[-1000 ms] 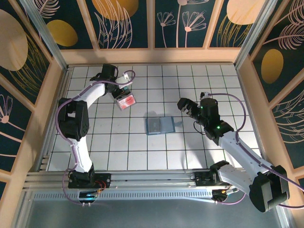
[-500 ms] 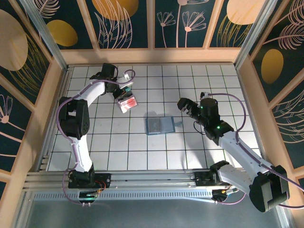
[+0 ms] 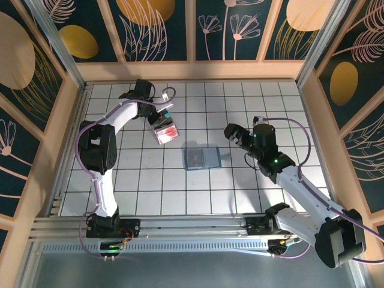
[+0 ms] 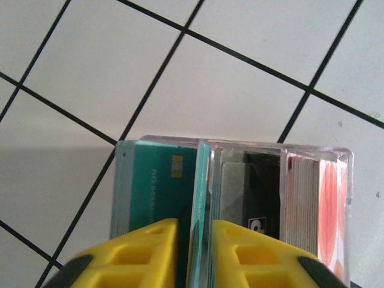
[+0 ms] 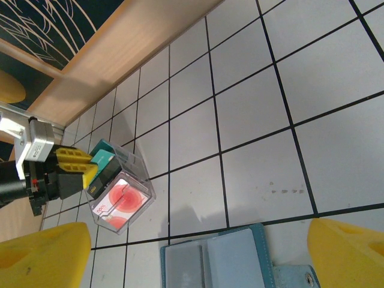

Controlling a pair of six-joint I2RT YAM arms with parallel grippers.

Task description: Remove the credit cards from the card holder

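The card holder [image 3: 200,158] lies open flat at mid-table, its pale blue-grey inside up, also in the right wrist view [image 5: 240,258]. The credit cards stand in a clear plastic box [image 3: 166,131]: teal [image 4: 153,186], black [image 4: 258,192] and red-pink [image 4: 330,204]. The box sits tilted on the tiles [image 5: 117,192]. My left gripper [image 4: 195,225] straddles a thin teal card edge and the clear divider, its jaws slightly apart with a dark gap on the left side. My right gripper [image 3: 231,133] hovers open just right of the card holder, holding nothing.
Wooden walls [image 3: 192,69] ring the white tiled floor. The back wall runs close behind the box [image 5: 120,48]. Bare tiles lie between the box and the card holder and along the near side.
My left gripper and the clear box have shifted a little right and toward the card holder. Its jaws have loosened slightly. The right arm has not moved.
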